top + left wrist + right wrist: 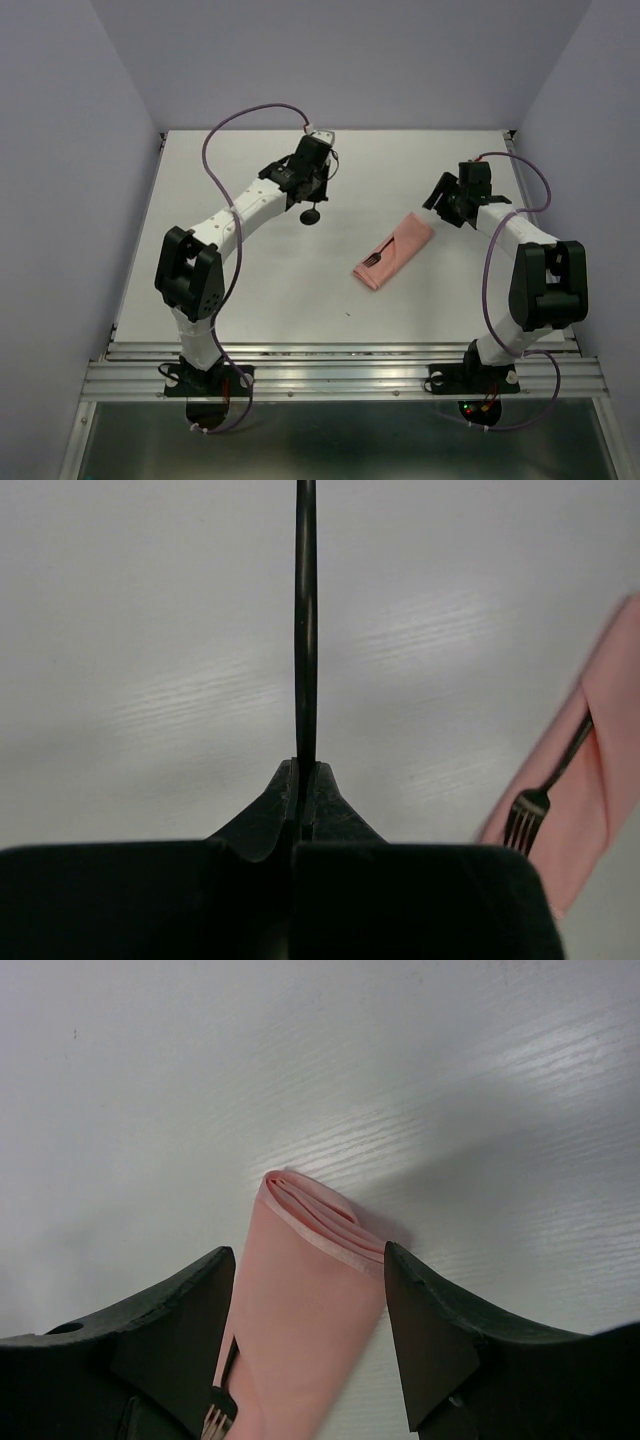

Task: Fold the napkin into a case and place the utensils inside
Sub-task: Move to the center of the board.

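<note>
Soft pink case (412, 234) (slim black fork (377, 258))

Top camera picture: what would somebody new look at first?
Probably the pale pink folded cloth napkin, lying slantwise on the white table right of the middle, with a small black fork poking out of its near end. Next, the left gripper at the far middle, shut on a slim black spoon that hangs down. The open right gripper hovers just beyond the napkin's far end.
</note>
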Robot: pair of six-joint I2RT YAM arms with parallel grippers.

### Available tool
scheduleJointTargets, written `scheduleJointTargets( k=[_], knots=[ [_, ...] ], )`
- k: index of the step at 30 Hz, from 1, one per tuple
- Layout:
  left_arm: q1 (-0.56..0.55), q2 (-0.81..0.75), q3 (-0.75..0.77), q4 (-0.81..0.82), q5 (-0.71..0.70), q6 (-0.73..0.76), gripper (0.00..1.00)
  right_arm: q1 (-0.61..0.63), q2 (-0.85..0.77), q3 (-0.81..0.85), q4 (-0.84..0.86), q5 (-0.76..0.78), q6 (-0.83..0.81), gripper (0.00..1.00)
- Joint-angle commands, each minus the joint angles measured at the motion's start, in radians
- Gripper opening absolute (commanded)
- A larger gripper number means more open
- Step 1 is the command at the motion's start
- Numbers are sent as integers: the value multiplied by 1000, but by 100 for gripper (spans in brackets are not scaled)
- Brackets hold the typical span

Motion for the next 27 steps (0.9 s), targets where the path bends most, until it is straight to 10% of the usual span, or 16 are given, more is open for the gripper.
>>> scheduleJointTargets(
  k=[1, 27],
  knots=[
    [-105, -69, -52, 11, 28, 29, 0, -6, -1, 9, 21, -10, -13, 66],
    [-441, 64, -29, -40, 100, 57, 0, -6, 3, 6, 26, 76, -71, 69]
  ],
)
